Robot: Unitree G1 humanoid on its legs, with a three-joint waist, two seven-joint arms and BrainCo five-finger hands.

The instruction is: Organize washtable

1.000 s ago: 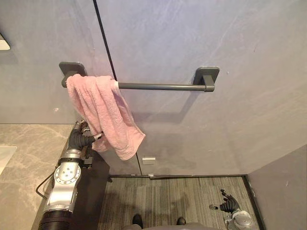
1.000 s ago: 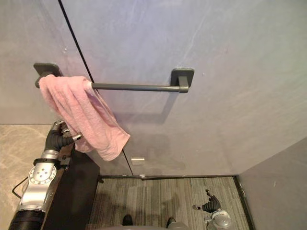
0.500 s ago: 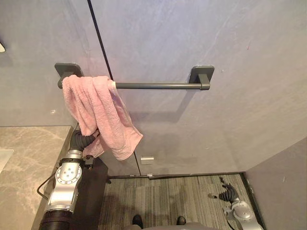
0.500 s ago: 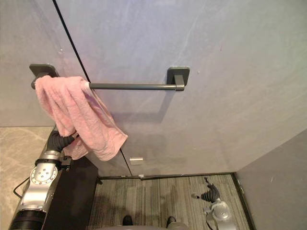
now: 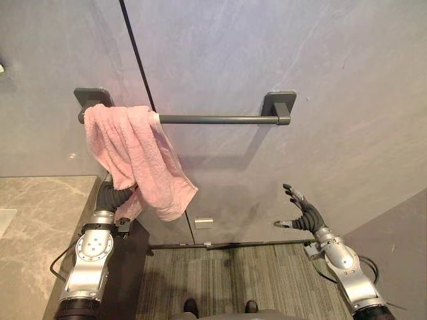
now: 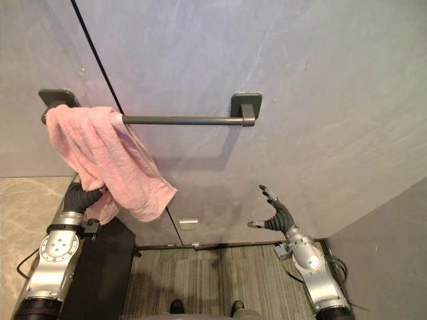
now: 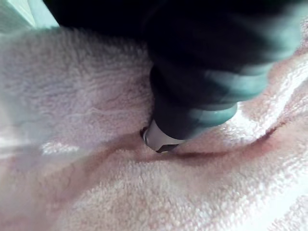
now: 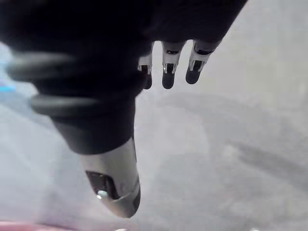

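Observation:
A pink towel (image 5: 137, 157) hangs bunched over the left end of a dark grey towel bar (image 5: 220, 120) fixed to the grey wall. Its lower corner droops to the right. My left hand (image 5: 115, 197) reaches up under the towel's lower left part and is buried in the cloth. In the left wrist view the thumb (image 7: 163, 139) presses into a fold of the towel (image 7: 96, 183). My right hand (image 5: 300, 212) is open and raised below the bar's right bracket (image 5: 279, 107), close to the wall and holding nothing. The right wrist view shows its fingers (image 8: 166, 72) straight.
A beige marble countertop (image 5: 37, 220) lies at the lower left, with a dark cabinet side (image 5: 130, 267) below its edge. The striped grey floor (image 5: 233, 280) runs along the wall's foot. A small metal plate (image 5: 205, 223) sits low on the wall. Another grey wall (image 5: 407, 247) closes the right side.
My right arm has risen from near the floor at the lower right to mid height by the wall. My left hand has closed under the towel. The camera shifted slightly.

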